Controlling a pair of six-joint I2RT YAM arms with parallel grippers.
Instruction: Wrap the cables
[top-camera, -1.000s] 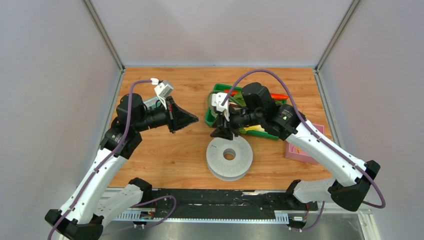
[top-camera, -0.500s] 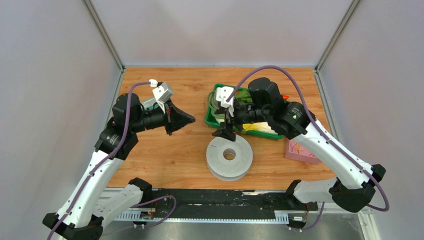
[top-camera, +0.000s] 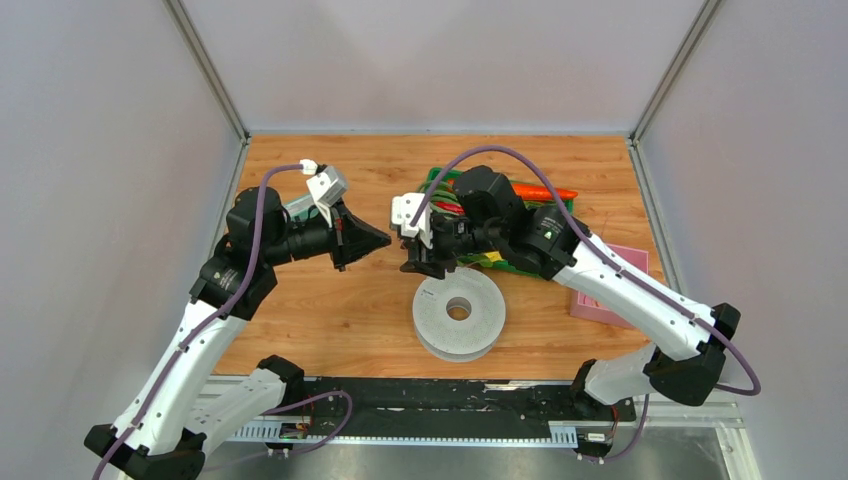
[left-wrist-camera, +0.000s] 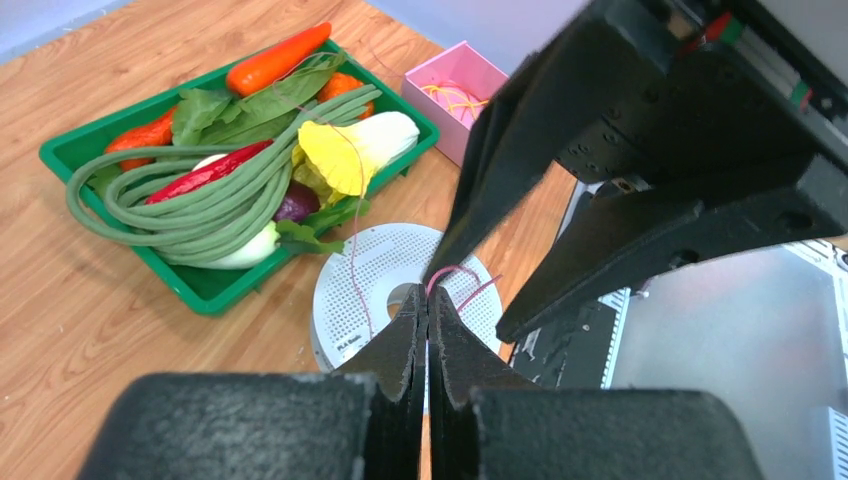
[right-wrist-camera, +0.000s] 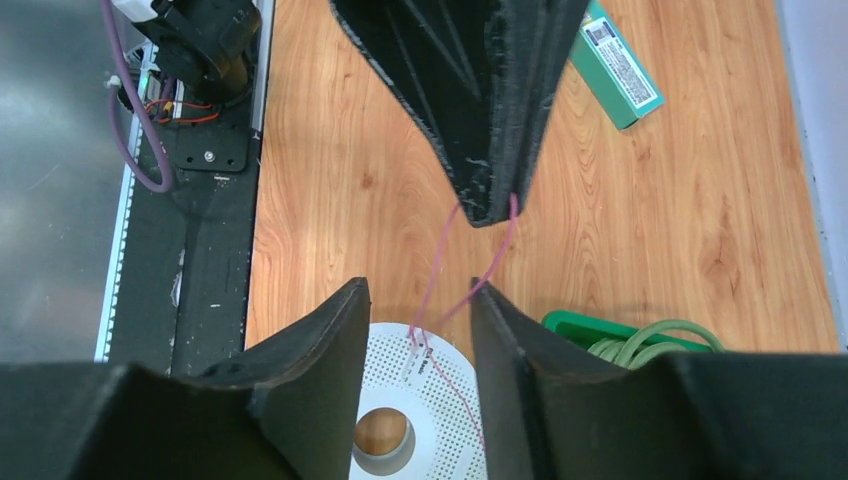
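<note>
The flat round light-grey spool (top-camera: 459, 312) lies on the wooden table between the arms. It also shows in the left wrist view (left-wrist-camera: 365, 285) and the right wrist view (right-wrist-camera: 430, 405). A hair-thin pinkish strand (right-wrist-camera: 436, 268) rises from the spool's top face to my left gripper (top-camera: 385, 240), which is shut on it above the table, left of the spool. The strand also shows in the left wrist view (left-wrist-camera: 352, 262). My right gripper (top-camera: 408, 262) is open, close to the left gripper's tip (right-wrist-camera: 490, 215). Its jaws stand either side of the hanging strand, not touching it.
A green tray (left-wrist-camera: 200, 290) of toy vegetables stands behind the spool. A pink box (top-camera: 605, 300) sits to the spool's right. A small green box (right-wrist-camera: 620, 65) lies behind the left arm. The black base rail (top-camera: 450, 395) runs along the near edge.
My right gripper has moved left, from above the spool's far edge to just in front of the left gripper's tip. The left arm has hardly moved.
</note>
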